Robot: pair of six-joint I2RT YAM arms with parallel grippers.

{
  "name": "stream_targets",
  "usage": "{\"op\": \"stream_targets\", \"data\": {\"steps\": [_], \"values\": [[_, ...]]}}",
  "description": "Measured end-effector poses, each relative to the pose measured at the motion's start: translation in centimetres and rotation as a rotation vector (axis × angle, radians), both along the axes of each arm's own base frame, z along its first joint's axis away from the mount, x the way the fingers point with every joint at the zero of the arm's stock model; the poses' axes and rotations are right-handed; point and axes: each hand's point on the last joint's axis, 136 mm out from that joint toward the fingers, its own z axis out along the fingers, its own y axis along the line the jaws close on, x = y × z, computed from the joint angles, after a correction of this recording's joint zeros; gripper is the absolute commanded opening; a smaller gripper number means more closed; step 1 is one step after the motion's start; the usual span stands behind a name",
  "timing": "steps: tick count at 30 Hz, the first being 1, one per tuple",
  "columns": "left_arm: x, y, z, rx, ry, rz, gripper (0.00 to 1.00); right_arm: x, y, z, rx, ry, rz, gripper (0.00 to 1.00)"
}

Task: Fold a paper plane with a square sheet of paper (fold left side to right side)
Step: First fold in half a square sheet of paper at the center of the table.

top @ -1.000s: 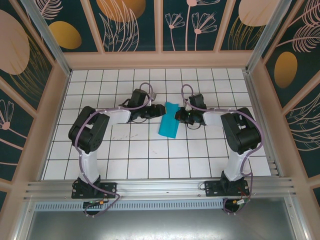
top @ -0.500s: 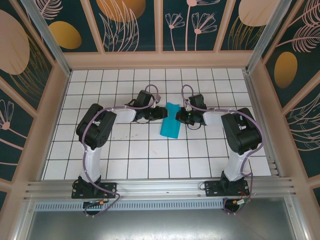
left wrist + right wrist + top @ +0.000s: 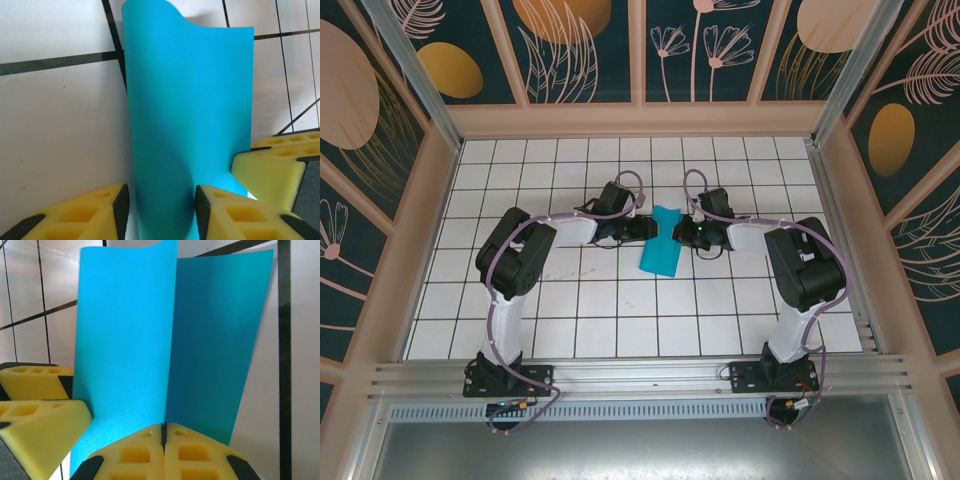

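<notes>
The square sheet of paper (image 3: 660,245) lies doubled into a narrow rectangle on the tiled desk (image 3: 620,300), mid-scene between the two arms. Its upper layer bows up, and one long strip of the lower layer is left uncovered. The step in hand looks like finishing the left-to-right fold. To do it well, bring the free edge square onto the edge beneath before any pressing. Then pin one end and run the crease flat from there, so the thin paper does not skew or buckle. The left gripper (image 3: 647,228) has its fingers partly apart over the paper's far left edge. Contact I cannot tell. The right gripper (image 3: 163,432) is closed, tips together at the upper layer's free edge. Whether it pinches that layer is unclear.
</notes>
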Motion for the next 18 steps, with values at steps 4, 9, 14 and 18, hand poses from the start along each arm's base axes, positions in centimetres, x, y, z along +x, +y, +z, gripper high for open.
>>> {"op": "stream_targets", "data": {"steps": [4, 9, 14, 18], "values": [[-0.01, 0.09, 0.03, 0.017, -0.009, 0.006, 0.45, -0.10, -0.19, -0.15, -0.012, 0.005, -0.003, 0.04], [0.01, 0.29, -0.03, 0.030, -0.012, 0.008, 0.44, -0.17, -0.27, -0.24, -0.016, 0.009, -0.004, 0.05], [-0.04, 0.26, -0.14, 0.040, -0.016, 0.010, 0.42, -0.16, -0.33, -0.21, -0.019, 0.008, -0.006, 0.11], [-0.02, 0.30, -0.30, 0.057, -0.022, 0.012, 0.40, 0.03, -0.53, 0.48, -0.027, -0.014, -0.012, 0.22]]}}
